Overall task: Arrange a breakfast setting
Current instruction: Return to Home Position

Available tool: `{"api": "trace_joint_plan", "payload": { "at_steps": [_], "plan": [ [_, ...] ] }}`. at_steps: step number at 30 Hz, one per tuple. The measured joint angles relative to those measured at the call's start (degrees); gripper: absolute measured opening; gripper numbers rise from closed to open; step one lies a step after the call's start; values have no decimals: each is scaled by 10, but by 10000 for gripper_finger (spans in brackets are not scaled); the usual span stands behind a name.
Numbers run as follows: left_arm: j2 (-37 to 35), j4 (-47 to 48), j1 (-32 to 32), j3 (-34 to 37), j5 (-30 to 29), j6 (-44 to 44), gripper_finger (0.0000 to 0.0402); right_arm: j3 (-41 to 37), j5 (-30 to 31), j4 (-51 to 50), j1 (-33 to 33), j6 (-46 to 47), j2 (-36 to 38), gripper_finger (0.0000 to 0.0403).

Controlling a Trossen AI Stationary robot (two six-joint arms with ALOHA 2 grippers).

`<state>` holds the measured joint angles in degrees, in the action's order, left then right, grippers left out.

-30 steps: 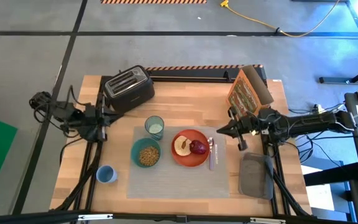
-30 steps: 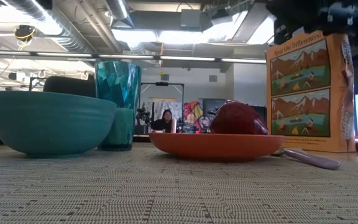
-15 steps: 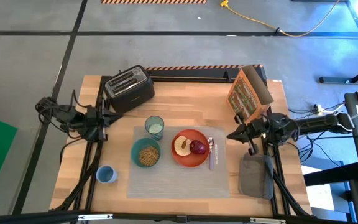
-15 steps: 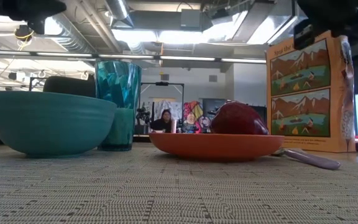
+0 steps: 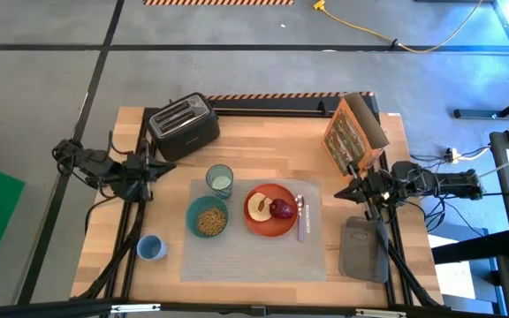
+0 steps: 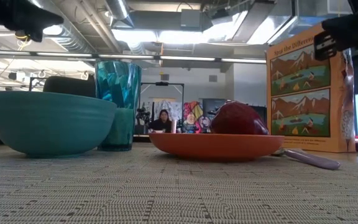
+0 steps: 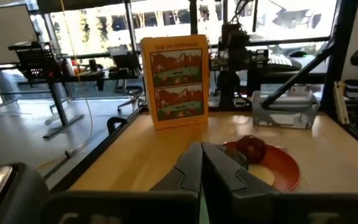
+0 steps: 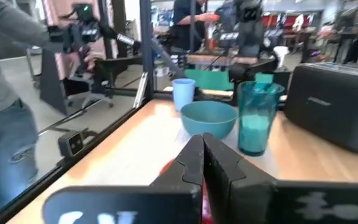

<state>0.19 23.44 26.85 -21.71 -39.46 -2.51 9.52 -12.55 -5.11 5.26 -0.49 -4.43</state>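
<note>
The grey placemat (image 5: 246, 256) lies in the middle of the table. On it stand the teal bowl (image 5: 192, 217) holding cereal, the green glass (image 5: 220, 180) and the orange-red plate (image 5: 277, 228). The toast slice (image 5: 257, 208) and the red apple (image 5: 282, 209) lie on the plate. The slim pale utensil (image 5: 302, 218) lies on the mat right of the plate. My left gripper (image 5: 157, 166) is shut and empty by the table's left edge, left of the mat. My right gripper (image 5: 340, 194) is shut and empty, right of the mat.
A black toaster (image 5: 182, 125) stands at the far left and an orange cereal box (image 5: 353, 132) at the far right. A small blue cup (image 5: 151, 247) stands near left. A grey plastic bin stands near right. A person (image 8: 5, 93) stands beyond the table.
My right gripper has drawn back from beside the plate toward the table's right edge, staying shut and empty. The things on the mat have kept still.
</note>
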Motion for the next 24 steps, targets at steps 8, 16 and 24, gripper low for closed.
{"api": "trace_joint_plan", "payload": {
  "at_steps": [8,16,24],
  "plan": [
    [0,-92,0,70,15,23,0,0,31,-24,0,-6,43,0],
    [0,-256,0,162,49,26,0,-53,30,102,0,3,43,0],
    [2,-328,-23,213,91,61,0,-91,35,154,0,31,42,0]
  ]
}}
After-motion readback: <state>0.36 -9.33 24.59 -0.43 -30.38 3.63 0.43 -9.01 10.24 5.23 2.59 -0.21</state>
